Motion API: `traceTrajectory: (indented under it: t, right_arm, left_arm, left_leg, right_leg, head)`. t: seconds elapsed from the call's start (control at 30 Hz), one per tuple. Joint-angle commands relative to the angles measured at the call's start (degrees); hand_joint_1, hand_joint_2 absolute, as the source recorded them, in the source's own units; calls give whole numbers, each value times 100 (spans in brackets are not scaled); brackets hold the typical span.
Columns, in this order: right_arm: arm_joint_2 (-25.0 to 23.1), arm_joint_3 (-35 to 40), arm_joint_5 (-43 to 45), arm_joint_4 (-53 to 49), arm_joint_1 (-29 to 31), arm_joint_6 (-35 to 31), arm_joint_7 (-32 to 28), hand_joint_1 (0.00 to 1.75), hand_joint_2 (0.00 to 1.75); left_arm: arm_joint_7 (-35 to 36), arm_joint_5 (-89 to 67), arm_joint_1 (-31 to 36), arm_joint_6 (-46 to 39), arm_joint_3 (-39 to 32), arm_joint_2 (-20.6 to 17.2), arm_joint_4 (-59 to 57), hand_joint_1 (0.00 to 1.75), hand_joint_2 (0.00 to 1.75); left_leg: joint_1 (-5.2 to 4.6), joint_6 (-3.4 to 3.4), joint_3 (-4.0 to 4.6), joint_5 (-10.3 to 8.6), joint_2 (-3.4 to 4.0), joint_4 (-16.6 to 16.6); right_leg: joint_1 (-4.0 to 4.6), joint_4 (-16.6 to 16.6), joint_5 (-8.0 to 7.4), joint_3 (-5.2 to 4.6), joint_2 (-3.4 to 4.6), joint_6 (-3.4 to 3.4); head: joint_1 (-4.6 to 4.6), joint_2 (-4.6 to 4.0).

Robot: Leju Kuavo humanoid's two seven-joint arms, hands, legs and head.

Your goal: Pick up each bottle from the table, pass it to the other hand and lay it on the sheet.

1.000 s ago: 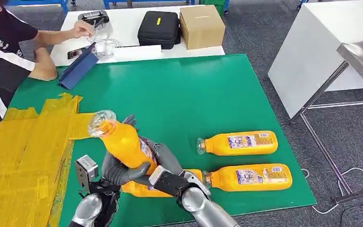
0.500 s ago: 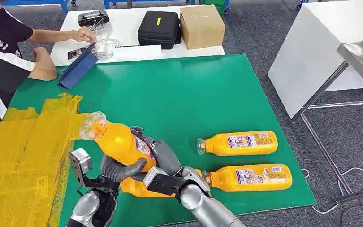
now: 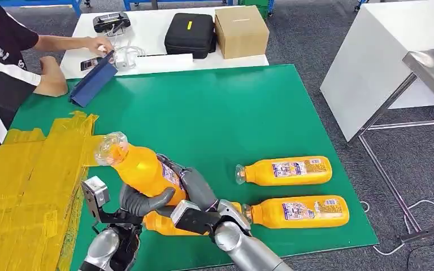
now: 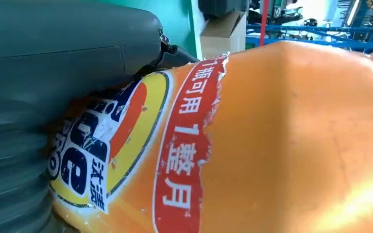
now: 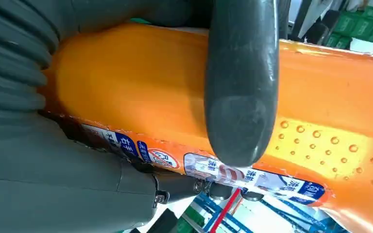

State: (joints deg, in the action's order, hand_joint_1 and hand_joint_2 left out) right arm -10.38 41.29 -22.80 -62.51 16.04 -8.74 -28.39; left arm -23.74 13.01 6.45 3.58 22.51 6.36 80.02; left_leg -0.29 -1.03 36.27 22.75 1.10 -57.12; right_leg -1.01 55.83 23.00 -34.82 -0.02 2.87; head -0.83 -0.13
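An orange bottle with a clear cap is held tilted above the green table, cap pointing toward the yellow sheet. My left hand grips its lower body from below, and my right hand wraps it from the right. Up close, the bottle presses against my left hand. My left hand lays its thumb across the bottle. A second bottle lies under my hands. Two more, one and another, lie to the right.
A person leans on the far left corner, one hand by a blue folder. The white table behind holds a black case and a cardboard box. A white cabinet stands to the right.
The held bottle has tipped lower and shifted left toward the yellow sheet, both hands moving with it. The person's hand moved a little on the white table.
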Motion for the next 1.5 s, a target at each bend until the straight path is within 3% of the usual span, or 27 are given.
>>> traceTrajectory:
  t: [0.03,0.07,0.1,0.23,0.33,0.4,0.43,0.63,0.8,1.1,1.2,1.33,1.5]
  right_arm:
    - [141,118,129,0,-183,-68,-44,40,175]
    - [121,-57,441,-144,-295,23,18,0,175]
    - [158,-194,716,-358,-409,136,74,0,0]
    - [414,-478,1036,-1192,-695,187,186,0,0]
    - [548,-669,1035,-1869,-884,89,119,0,0]
    - [569,-773,1040,-2118,-944,85,118,0,0]
    - [582,-818,1026,-2234,-960,59,99,0,175]
    - [630,-949,1019,-2531,-1055,12,103,0,175]
    - [661,-1033,1061,-2591,-1111,8,88,0,175]
    - [661,-1033,1061,-2591,-1111,8,88,0,175]
    - [702,-1053,1210,-2532,-1011,125,50,0,175]
    - [725,-1103,1343,-2521,-874,279,43,0,175]
    - [709,-1103,1346,-2527,-877,288,49,0,175]
  left_arm:
    - [-76,-68,393,-350,-256,45,-80,175,175]
    - [-180,-454,379,-853,-270,29,-24,175,175]
    - [-332,-930,363,-1430,-307,27,62,175,175]
    - [-428,-2016,464,-2696,-499,-137,158,175,175]
    - [-240,-3971,687,-4119,-841,-346,-164,175,175]
    - [243,-4858,837,-4113,-950,-470,-458,175,175]
    - [431,-5508,938,-4340,-1084,-501,-683,175,175]
    - [715,-6666,1188,-4358,-1654,-421,-1236,175,175]
    - [746,-6210,1518,-4104,-1699,-559,-1746,175,175]
    - [746,-6210,1518,-4104,-1699,-559,-1746,175,175]
    - [1539,-8070,1738,-4358,-1667,-854,-2358,175,175]
    - [2339,-9234,2586,-4135,-1332,-1336,-4419,175,175]
    - [2257,-9184,2689,-4256,-1346,-1344,-4648,175,175]
  left_leg:
    - [15,11,-33,17,-31,-6]
    - [10,8,-19,9,-27,-2]
    - [14,10,-27,14,-29,-5]
    - [12,8,-17,10,-33,-4]
    - [13,9,-23,11,-38,-3]
    - [5,10,-17,7,-15,0]
    - [10,13,-22,11,-17,-3]
    - [15,8,-33,13,-11,-3]
    - [8,6,-13,-2,-22,2]
    - [8,5,-13,1,-10,1]
    - [10,7,-22,4,-11,0]
    - [11,10,-28,-2,-17,4]
    - [13,15,-14,-6,10,0]
  right_leg:
    - [14,-1,20,43,-21,-16]
    - [10,-3,12,27,-20,-11]
    - [13,-2,17,37,-21,-14]
    - [11,-3,15,28,-26,-11]
    - [12,-3,17,36,-30,-14]
    - [4,3,9,19,-7,-13]
    - [10,5,11,26,-6,-17]
    - [14,-2,11,39,0,-16]
    - [8,-2,-2,18,-20,-24]
    - [8,-2,-4,16,-7,-23]
    - [10,-1,-1,24,-7,-26]
    - [11,-2,-3,31,-12,-30]
    - [13,2,-12,7,7,-29]
  head:
    - [0,0]
    - [0,0]
    - [0,0]
    - [0,0]
    - [2,0]
    - [0,0]
    - [0,0]
    - [0,0]
    - [0,0]
    - [0,0]
    - [0,0]
    - [0,0]
    - [0,0]
